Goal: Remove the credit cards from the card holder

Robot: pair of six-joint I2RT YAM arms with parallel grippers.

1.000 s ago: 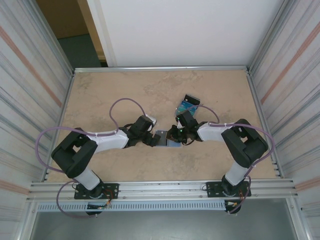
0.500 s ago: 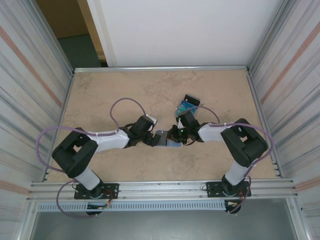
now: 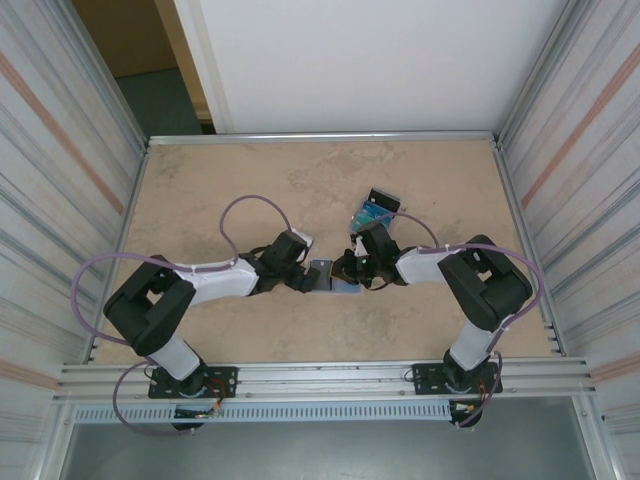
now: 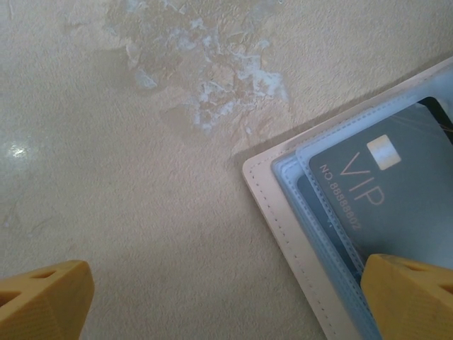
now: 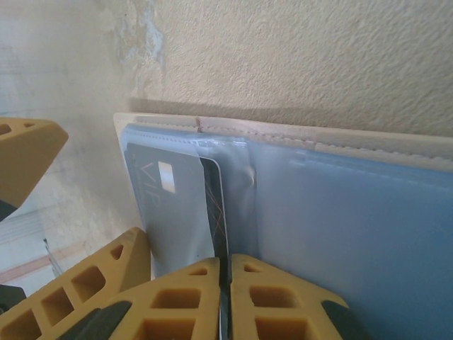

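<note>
The card holder (image 3: 328,281) lies open at the table's middle, tan rim (image 4: 283,212) down and pale blue inner face (image 5: 340,212) up. A grey VIP card (image 4: 386,191) sits in its clear sleeve. The card's bare black edge (image 5: 214,205) pokes from the sleeve, and my right gripper (image 5: 228,297) is shut on that card's edge. My left gripper (image 4: 226,304) stands open over the holder's left corner, one yellow fingertip (image 4: 410,294) on the sleeve and the other over bare table. The two grippers (image 3: 305,275) (image 3: 350,268) meet at the holder from either side.
A teal card and a dark one (image 3: 376,209) lie loose on the table just behind my right gripper. Metal rails and ribbed walls (image 3: 560,200) border the beige tabletop on all sides.
My right jaws have closed the last bit onto the VIP card's edge. Both arms have hardly moved, and the holder stays in place.
</note>
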